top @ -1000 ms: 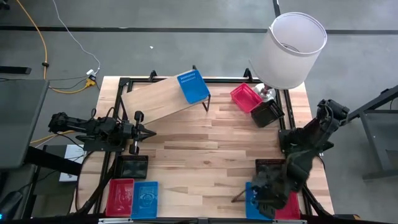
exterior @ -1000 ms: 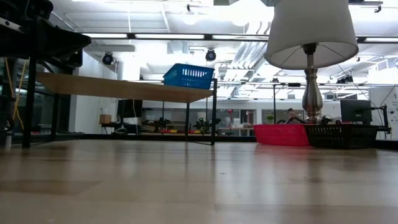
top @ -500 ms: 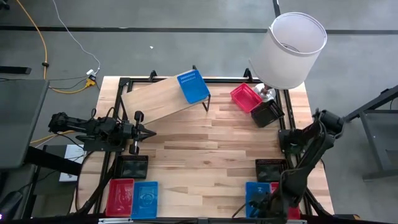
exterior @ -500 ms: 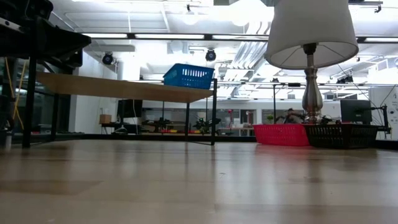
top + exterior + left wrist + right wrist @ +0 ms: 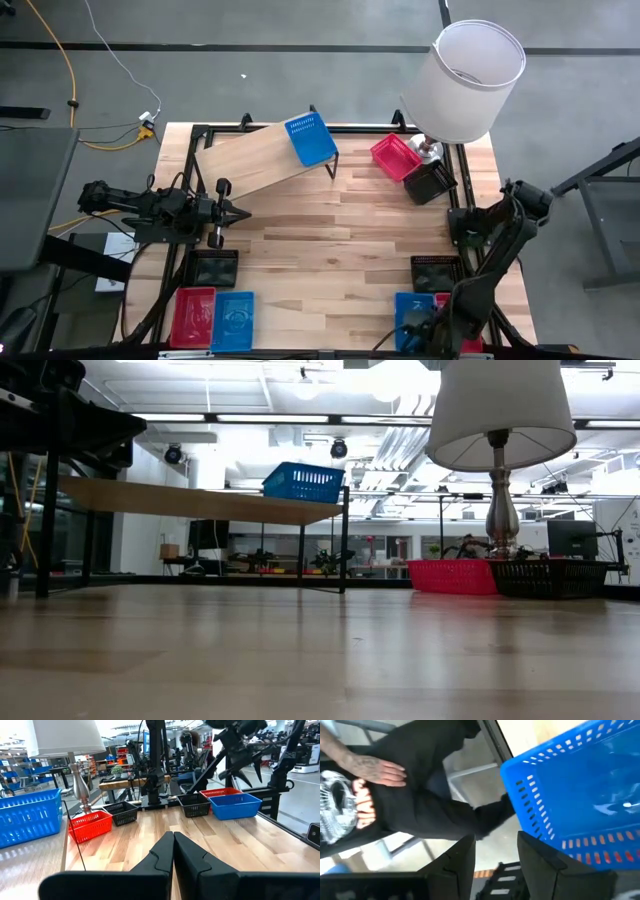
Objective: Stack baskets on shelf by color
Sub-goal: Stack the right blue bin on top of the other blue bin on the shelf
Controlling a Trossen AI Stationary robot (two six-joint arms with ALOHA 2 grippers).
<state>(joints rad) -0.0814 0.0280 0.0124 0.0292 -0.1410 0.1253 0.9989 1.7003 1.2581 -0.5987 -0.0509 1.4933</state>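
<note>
The shelf (image 5: 255, 160) stands at the table's far left on its black frame. One blue basket (image 5: 311, 139) sits on the plank's right end (image 5: 303, 482). A red basket (image 5: 395, 155) and a black basket (image 5: 430, 182) rest on the table by the lamp. My right gripper (image 5: 420, 325) is open at the near edge over the near-right blue basket (image 5: 580, 795). That basket lies beside a red basket, with a black one just beyond them. My left gripper (image 5: 228, 211) waits shut at the table's left (image 5: 173, 851). My right gripper stands open beside the blue basket's outer wall (image 5: 540, 827), which lies outside the gap between its fingers. Whether the nearer finger (image 5: 540, 857) touches that wall I cannot tell.
A lamp with a white shade (image 5: 465, 80) rises over the far right corner. Near the left corner lie a black basket (image 5: 215, 268), a red basket (image 5: 193, 315) and a blue basket (image 5: 235, 320). A person in dark clothes (image 5: 420, 795) sits just past the near edge.
My right gripper has moved toward the table's near edge and come over the near-right blue basket, the arm stretching that way. In the last half second it has hardly shifted. No basket has moved.
</note>
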